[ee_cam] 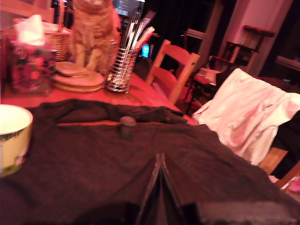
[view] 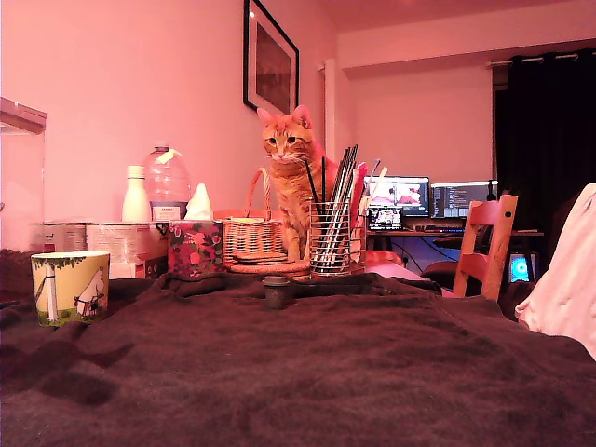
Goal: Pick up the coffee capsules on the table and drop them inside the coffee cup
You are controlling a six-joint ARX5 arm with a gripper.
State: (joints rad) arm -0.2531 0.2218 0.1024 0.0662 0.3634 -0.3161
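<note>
— Near the far edge of the dark brown fuzzy blanket covering the table (view: 307,372), we see one small dark grey-brown tapered capsule (view: 277,291) standing upright.

— And the yellow-green printed mug (view: 71,287)?

— Well apart from it, at the exterior view's left, also upright on the blanket. We find no capsule visible inside from either view.

— The gripper (ee_cam: 160,161)?

— Only the wrist view shows it: dark fingers meeting at their tips, pressed together on nothing, well above the blanket and nearer than the capsule.

— Behind?

— An orange cat (view: 291,177) sits by a wire-mesh pen holder (view: 331,239).
</note>
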